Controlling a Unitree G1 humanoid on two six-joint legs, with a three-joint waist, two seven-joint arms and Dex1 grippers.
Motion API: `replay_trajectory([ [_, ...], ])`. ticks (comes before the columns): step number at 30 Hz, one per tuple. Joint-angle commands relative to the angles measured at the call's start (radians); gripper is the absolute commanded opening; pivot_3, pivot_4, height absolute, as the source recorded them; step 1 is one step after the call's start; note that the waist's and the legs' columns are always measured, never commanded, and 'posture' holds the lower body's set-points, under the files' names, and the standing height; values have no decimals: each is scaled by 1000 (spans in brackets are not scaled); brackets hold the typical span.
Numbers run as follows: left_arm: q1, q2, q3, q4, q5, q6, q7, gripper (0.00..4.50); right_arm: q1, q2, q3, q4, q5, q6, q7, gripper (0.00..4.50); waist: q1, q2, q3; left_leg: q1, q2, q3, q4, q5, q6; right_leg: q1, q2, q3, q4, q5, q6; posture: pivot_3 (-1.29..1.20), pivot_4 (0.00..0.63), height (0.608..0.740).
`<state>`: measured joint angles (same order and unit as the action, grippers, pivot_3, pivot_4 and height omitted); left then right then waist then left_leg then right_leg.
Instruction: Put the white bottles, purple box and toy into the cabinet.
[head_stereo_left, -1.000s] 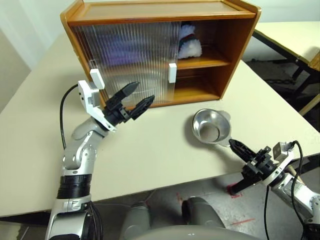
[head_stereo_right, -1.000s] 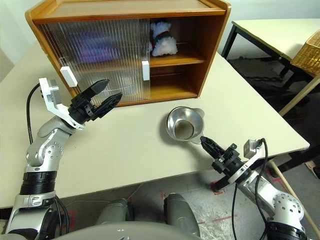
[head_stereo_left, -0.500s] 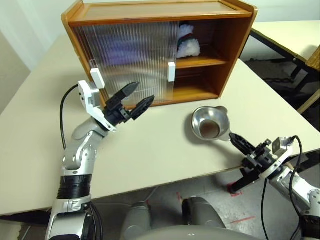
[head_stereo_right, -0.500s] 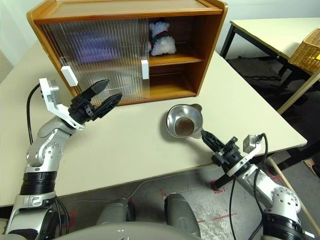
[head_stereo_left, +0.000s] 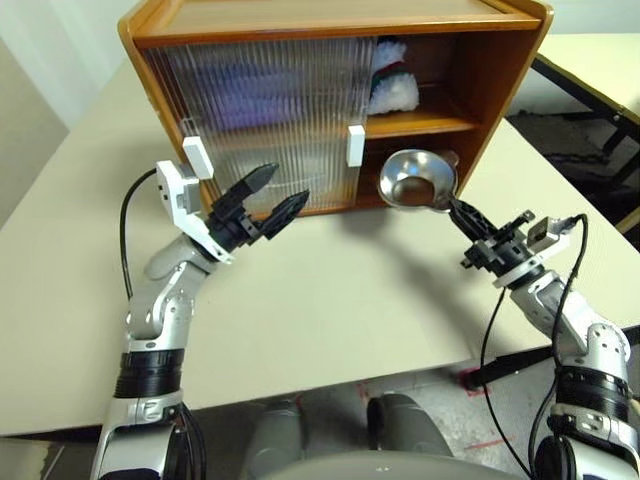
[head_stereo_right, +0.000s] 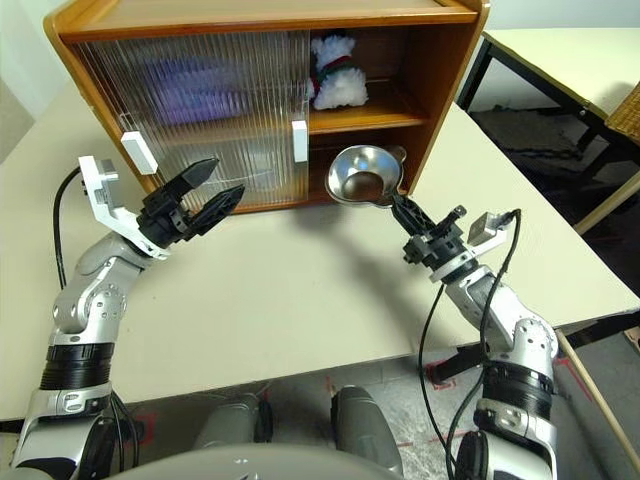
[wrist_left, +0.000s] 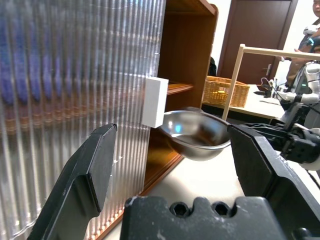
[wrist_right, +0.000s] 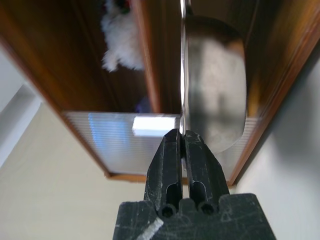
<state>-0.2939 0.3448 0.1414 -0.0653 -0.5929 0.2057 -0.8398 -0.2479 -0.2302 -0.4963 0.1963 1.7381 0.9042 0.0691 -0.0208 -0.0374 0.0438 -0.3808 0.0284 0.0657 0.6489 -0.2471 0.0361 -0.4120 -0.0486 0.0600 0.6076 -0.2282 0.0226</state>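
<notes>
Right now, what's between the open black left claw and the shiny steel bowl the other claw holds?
In the left eye view, the lower right part of the ribbed glass door separates the left gripper from the steel bowl.

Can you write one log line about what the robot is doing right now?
right gripper: shut on steel bowl rim, held by cabinet opening | left gripper: open, empty | toy: upper shelf

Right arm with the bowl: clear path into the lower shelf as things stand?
Probably yes. The right gripper is shut on the steel bowl's rim, holding it above the table in front of the cabinet's open right side. The sliding doors cover the left part only, and the toy sits on the upper shelf.
</notes>
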Motion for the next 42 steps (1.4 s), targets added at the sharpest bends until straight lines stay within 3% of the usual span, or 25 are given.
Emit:
replay_trajectory([
  [1,19,9,5,-27,0,-1,6,4500,-61,-6,-4,88,-52,-22,44,30,7,0,0,-1,0,0,0,0,0,-1,0,0,0,0,0,132,0,740],
  [14,86,34,45,-117,-8,9,56,4500,-355,-6,-39,495,-309,-120,257,30,47,0,0,-2,1,0,7,0,1,-1,1,-1,2,1,-1,236,0,740],
  [25,137,42,63,-185,-19,19,103,4500,-573,-48,-120,910,-549,-295,442,30,109,1,0,-4,1,0,8,0,1,-1,1,-2,2,2,-2,284,0,740],
  [42,129,55,54,-193,-31,32,120,4500,-597,-77,-244,1057,-735,-466,471,30,147,1,-1,-6,2,1,13,0,0,-3,1,-2,2,6,-3,263,0,740],
])
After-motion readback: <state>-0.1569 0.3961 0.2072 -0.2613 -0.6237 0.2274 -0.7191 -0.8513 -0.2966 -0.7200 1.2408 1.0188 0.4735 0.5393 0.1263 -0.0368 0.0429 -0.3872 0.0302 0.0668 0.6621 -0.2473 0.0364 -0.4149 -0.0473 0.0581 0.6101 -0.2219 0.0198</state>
